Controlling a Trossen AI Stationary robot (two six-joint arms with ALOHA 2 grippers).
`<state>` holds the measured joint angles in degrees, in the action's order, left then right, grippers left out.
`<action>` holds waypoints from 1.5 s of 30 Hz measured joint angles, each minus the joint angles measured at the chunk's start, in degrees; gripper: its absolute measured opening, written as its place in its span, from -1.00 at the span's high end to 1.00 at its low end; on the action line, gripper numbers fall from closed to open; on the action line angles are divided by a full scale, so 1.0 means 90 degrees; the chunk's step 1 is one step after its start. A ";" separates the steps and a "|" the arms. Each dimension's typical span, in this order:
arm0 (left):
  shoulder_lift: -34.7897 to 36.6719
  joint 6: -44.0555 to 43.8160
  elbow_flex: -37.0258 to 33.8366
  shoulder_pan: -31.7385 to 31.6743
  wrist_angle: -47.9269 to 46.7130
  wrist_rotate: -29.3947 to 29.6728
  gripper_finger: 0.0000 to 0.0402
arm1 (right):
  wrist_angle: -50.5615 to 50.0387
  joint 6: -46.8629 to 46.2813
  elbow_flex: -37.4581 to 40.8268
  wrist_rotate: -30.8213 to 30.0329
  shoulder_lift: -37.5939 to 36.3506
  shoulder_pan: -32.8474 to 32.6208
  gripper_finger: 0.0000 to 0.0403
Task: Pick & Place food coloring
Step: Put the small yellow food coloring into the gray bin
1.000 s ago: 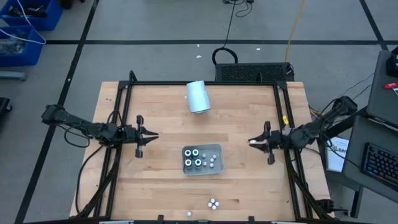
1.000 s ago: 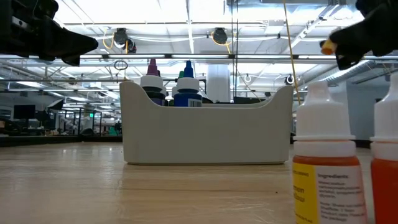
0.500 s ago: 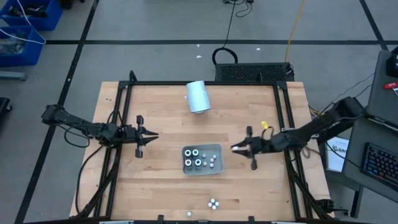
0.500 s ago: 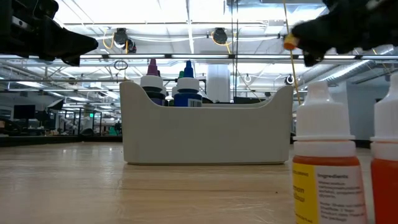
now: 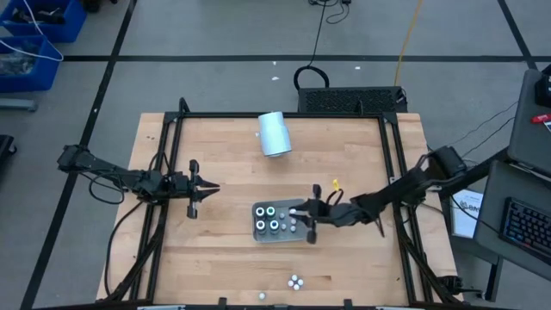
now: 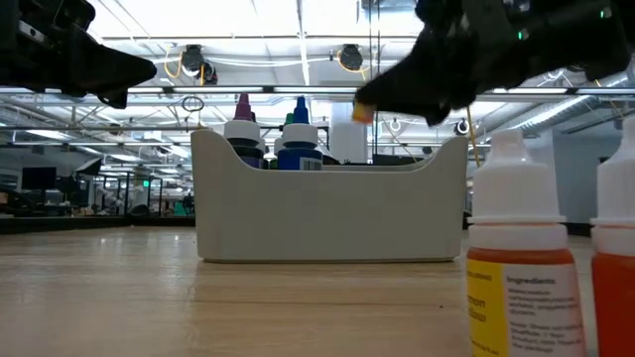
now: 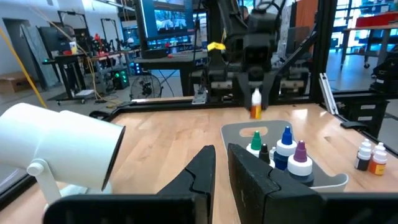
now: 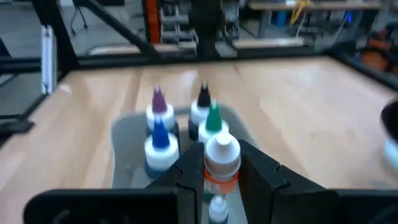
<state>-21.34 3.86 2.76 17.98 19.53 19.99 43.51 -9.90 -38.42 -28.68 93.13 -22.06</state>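
Observation:
The food coloring bottles show as small white-capped bottles. Several with green, blue, purple and black tips stand in the grey tray (image 5: 300, 205) (image 8: 124, 134) (image 6: 332, 203). Others stand on the table by its near edge (image 5: 295, 281) (image 6: 516, 258). My right gripper (image 5: 299, 211) (image 8: 222, 165) reaches in from the table's right over the tray's right part, shut on an orange bottle (image 8: 222, 158) (image 7: 255, 106). My left gripper (image 5: 207, 187) (image 7: 222, 167) waits slightly open over the table's left side, well left of the tray. My right gripper pinches the orange bottle between its two fingers (image 8: 189, 171), on the orange body just under the white cap (image 8: 216, 178). The fingers come slanting down from the table's right. The bottle is lifted clear above the tray, roughly upright, cap uppermost.
A pale-blue cylinder (image 5: 275, 133) (image 7: 56, 149) lies near the table's far edge. A black frame (image 5: 176, 120) rims the table. Bare wood lies between the left gripper and the tray. One more small bottle (image 5: 262, 295) stands at the near edge.
My right gripper has travelled from the table's right side toward the tray, carrying the orange bottle leftward and lower, until it hangs over the tray's right part. It has stayed shut on the bottle.

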 joint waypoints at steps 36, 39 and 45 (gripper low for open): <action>-0.0001 0.0016 0.0000 0.0000 -0.0002 -0.0022 0.75 | -0.0777 -0.0635 -0.0468 0.0090 0.0883 0.0233 0.63; -0.0001 0.0016 0.0000 0.0000 -0.0003 -0.0020 0.75 | -0.0775 -0.0631 -0.0468 0.0189 0.0883 0.0243 0.63; -0.0002 0.0015 0.0000 0.0000 -0.0003 -0.0019 0.75 | -0.0777 -0.0631 -0.0465 0.0202 0.0883 0.0245 0.61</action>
<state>-21.37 4.00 2.76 17.98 19.50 19.81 36.51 -15.57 -42.61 -26.86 101.08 -19.86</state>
